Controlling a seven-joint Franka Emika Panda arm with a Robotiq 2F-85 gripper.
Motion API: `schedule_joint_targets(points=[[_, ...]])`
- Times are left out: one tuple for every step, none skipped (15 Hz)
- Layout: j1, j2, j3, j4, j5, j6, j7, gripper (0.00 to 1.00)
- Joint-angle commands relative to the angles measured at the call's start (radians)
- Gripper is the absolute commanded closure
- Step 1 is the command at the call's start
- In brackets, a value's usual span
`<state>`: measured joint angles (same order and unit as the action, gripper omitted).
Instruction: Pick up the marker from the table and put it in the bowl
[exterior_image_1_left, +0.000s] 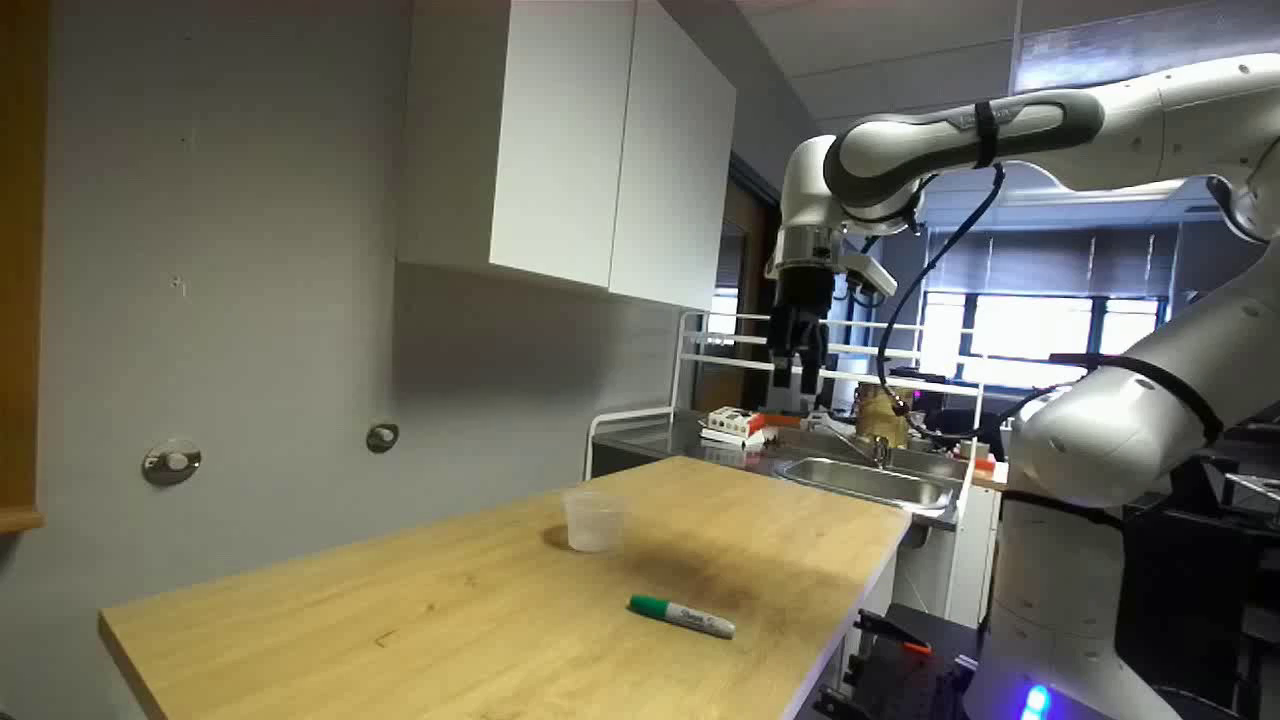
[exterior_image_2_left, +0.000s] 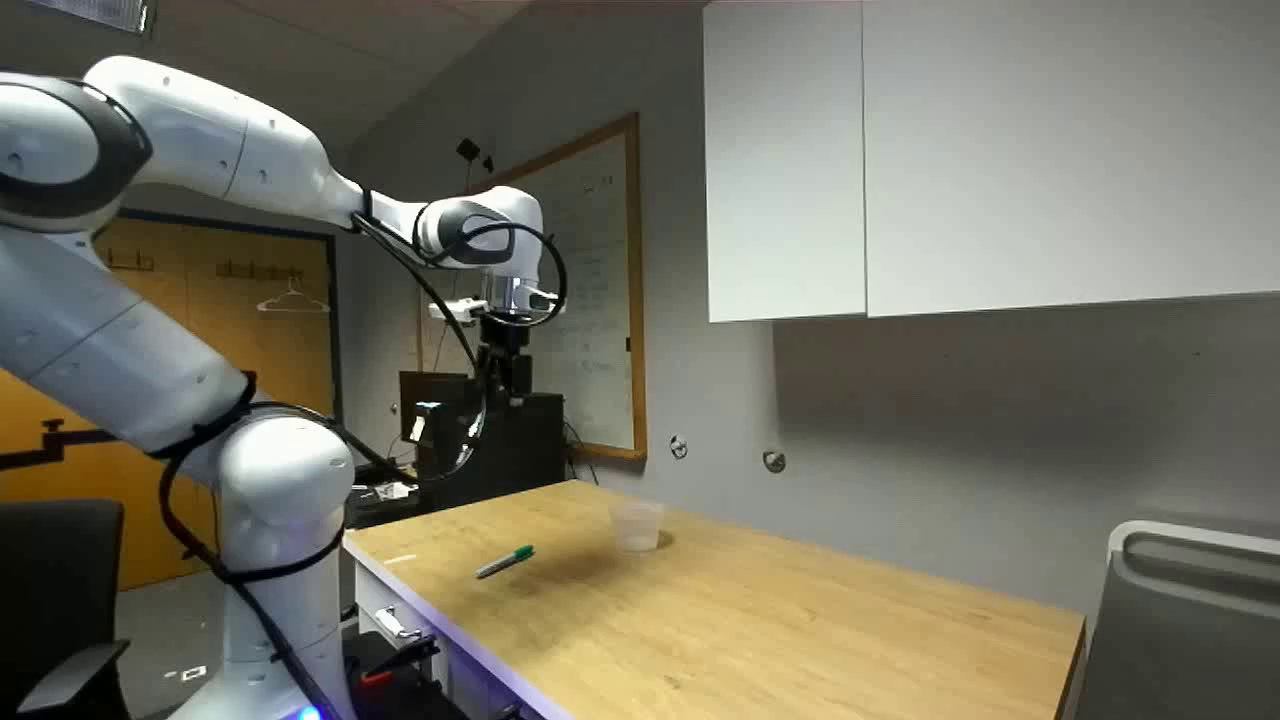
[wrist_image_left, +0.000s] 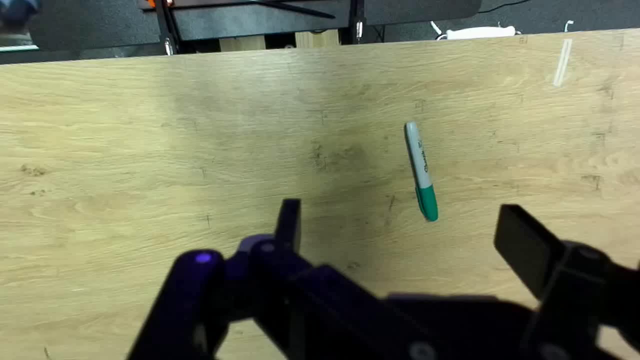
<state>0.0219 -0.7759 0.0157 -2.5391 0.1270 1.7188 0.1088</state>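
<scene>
Plainly, the black two-fingered hand hangs with its fingers spread wide, holding nothing. The slim marker, pale grey along the barrel with dark lettering and a green cap, lies flat on the light yellowish wooden surface, well below the hand. Right of centre in the wrist view, it shows between the two fingertips, its cap about level with them in the frame and its barrel running up past them. In an exterior view the marker sits at lower centre, below and left of the hand; in an exterior view the marker is almost straight beneath it, left of centre. The small, translucent whitish, cup-like bowl stands upright on the surface in both exterior views, near the marker but apart from it, on the side of the green cap. A thin white strip lies on the surface at the upper right of the wrist view.
</scene>
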Motion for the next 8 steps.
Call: schedule_joint_targets(points=[[-0.01, 0.0, 0.007, 0.003, 0.005, -0.001, -0.005, 0.0], [-0.009, 0.012, 0.01, 0.006, 0.004, 0.007, -0.005, 0.0], [-0.007, 0.023, 0.013, 0.007, 0.005, 0.015, -0.007, 0.0], [-0.003, 0.035, 0.015, 0.009, 0.009, 0.023, -0.008, 0.0], [0.001, 0.049, 0.02, 0.01, 0.011, 0.036, -0.009, 0.0], [0.006, 0.064, 0.026, 0.01, 0.014, 0.052, -0.009, 0.0], [0.012, 0.083, 0.033, 0.01, 0.017, 0.073, -0.01, 0.0], [0.019, 0.103, 0.041, 0.011, 0.018, 0.094, -0.012, 0.0]])
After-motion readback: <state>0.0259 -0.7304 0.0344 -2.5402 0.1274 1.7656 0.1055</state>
